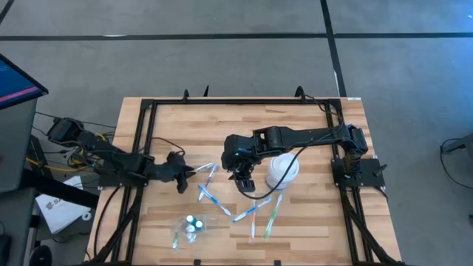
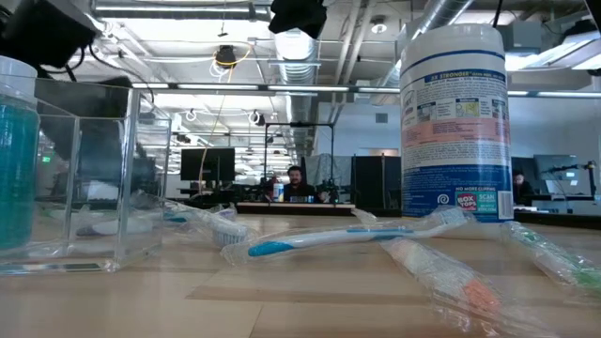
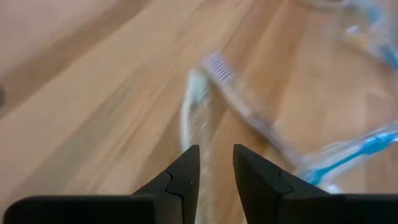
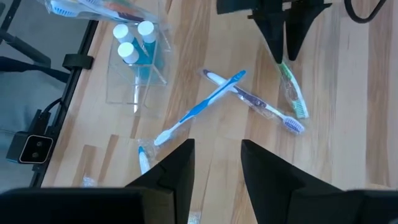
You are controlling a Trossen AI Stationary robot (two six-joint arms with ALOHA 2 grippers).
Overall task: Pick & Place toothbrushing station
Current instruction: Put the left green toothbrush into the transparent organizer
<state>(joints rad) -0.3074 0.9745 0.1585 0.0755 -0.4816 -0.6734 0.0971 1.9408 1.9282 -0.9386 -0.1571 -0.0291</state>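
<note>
Wrapped toothbrushes lie scattered over the middle and near part of the wooden table; a blue-handled toothbrush crosses a purple-bristled toothbrush at mid-table, the two touching where they cross; a green-bristled toothbrush lies just beside them, its handle end between the tips of the left gripper, which pinches it in a narrow grip; in the left wrist view the two dark fingers stand close together over a pale wrapper, though that picture is smeared and contact cannot be confirmed from it. Further toothbrushes lie toward the near edge, one of them almost touching the crossed pair. Three small blue bottles with white caps stand upright inside a clear plastic container near the near left part of the table; another toothbrush rests on its rim. The right gripper hangs above mid-table, over the crossed pair without touching them; its fingers stand moderately apart with nothing between them. A white wipes canister stands upright just beside the right arm, on its right. In the low view an orange-accented toothbrush lies nearest the camera; a person sits far off in the room beyond.
</note>
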